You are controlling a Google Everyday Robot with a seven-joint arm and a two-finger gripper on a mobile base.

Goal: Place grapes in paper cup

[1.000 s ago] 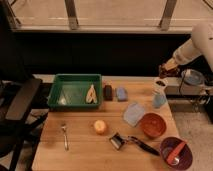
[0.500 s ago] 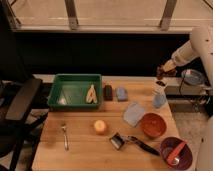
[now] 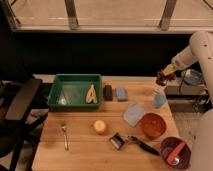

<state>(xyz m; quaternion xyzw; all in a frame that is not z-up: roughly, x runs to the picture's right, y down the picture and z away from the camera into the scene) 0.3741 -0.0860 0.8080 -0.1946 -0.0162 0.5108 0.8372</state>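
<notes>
Dark reddish-purple, the grapes (image 3: 162, 77) hang as a small clump in the gripper (image 3: 163, 78), whose fingers are closed around them above the far right corner of the wooden table (image 3: 80, 150). Against half a second ago the gripper and its load have moved lower over the table's right edge, after a slight drift left from a second back. Nothing else on the table has shifted. The bunch reads as a short cluster of round berries, its lower end dangling free just above the pale blue cup (image 3: 159, 99). A small white object touches that cup's far side; whether it is the paper cup cannot be told. To the left lie the green tray (image 3: 74, 102), a fork (image 3: 64, 136) and an orange fruit (image 3: 100, 126). Near right sit the orange bowl (image 3: 152, 125), the peeler (image 3: 131, 142) and a purple bowl (image 3: 175, 152).
</notes>
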